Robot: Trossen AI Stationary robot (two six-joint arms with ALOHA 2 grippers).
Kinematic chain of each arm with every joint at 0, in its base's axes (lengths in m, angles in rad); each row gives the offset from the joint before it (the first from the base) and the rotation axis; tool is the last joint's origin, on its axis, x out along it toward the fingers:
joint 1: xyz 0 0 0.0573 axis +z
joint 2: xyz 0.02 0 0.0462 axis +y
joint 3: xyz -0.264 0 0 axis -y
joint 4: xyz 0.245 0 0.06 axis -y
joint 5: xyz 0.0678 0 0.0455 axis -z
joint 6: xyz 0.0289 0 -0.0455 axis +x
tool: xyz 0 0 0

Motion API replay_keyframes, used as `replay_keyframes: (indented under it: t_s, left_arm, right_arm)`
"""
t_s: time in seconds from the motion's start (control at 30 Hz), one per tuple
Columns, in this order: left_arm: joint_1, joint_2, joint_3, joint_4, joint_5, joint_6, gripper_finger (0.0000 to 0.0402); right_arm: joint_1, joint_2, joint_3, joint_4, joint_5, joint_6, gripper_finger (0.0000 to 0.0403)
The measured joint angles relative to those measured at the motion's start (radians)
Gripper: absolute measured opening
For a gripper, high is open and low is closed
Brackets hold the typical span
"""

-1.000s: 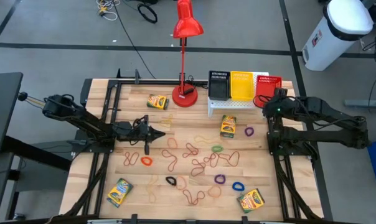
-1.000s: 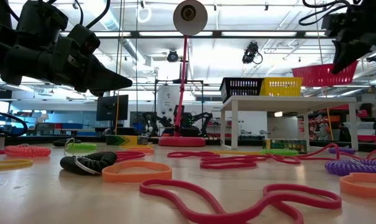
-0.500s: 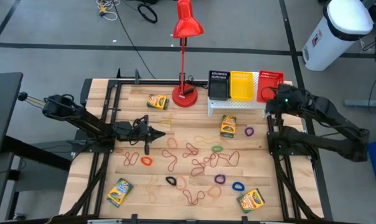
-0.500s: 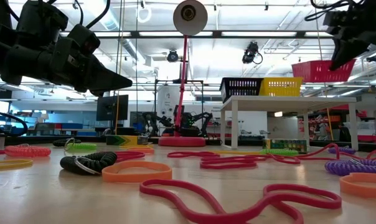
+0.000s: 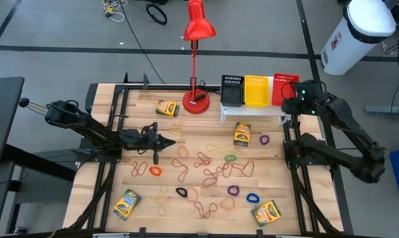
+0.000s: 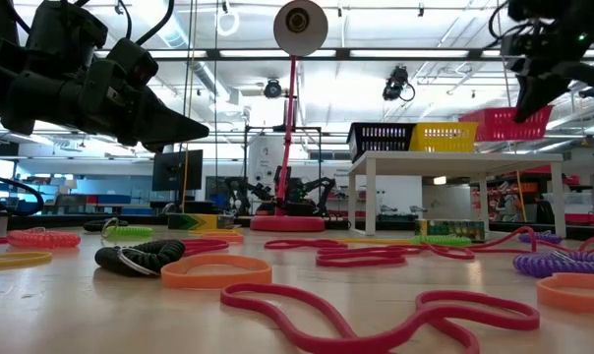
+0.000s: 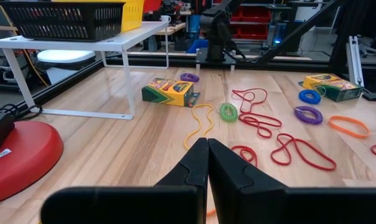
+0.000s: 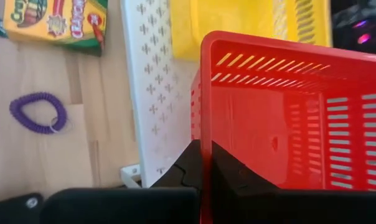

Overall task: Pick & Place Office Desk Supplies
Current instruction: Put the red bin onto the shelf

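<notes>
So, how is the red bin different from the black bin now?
The red bin is tilted and held by its wall in the right gripper; the black bin sits level and untouched on the white shelf. The red bin is at the row's right end, the black at its left. Both are small mesh bins.

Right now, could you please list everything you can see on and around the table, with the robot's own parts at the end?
Crayon boxes: four, yellow-and-green, spread over the table.
Rubber-band loops: many, tan, red, green, purple, blue, black, mid-table.
Black bin: one, on the white shelf.
Yellow bin: one, beside the black.
Red bin: one, rim pinched by the right gripper.
Desk lamp: one, red, far edge.
Left gripper: shut, empty, above the table's left half.
Right gripper: shut on the red bin.
</notes>
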Motion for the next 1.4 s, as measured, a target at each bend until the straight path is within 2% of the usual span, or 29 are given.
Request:
replay_keyframes:
  t_s: [0.3, 0.57, 0.87, 1.13, 1.4]
  left_arm:
    - [0.0, 0.0, 0.0, 0.0, 0.0, 0.0, 0.0011]
    - [0.0, 0.0, 0.0, 0.0, 0.0, 0.0, 0.0011]
    - [0.0, 0.0, 0.0, 0.0, 0.0, 0.0, 0.0011]
    - [0.0, 0.0, 0.0, 0.0, 0.0, 0.0, 0.0011]
    - [0.0, 0.0, 0.0, 0.0, 0.0, 0.0, 0.0011]
  right_arm:
    - [-0.147, 0.068, 0.0, 0.005, -0.115, -0.063, 0.0007]
    - [-0.151, 0.082, 0.0, 0.008, -0.118, -0.061, 0.003]
    - [-0.151, 0.082, 0.0, -0.001, -0.13, -0.042, 0.0011]
    - [-0.151, 0.082, 0.0, 0.008, -0.137, -0.014, 0.0071]
    - [-0.151, 0.074, 0.0, 0.026, -0.136, 0.024, 0.008]
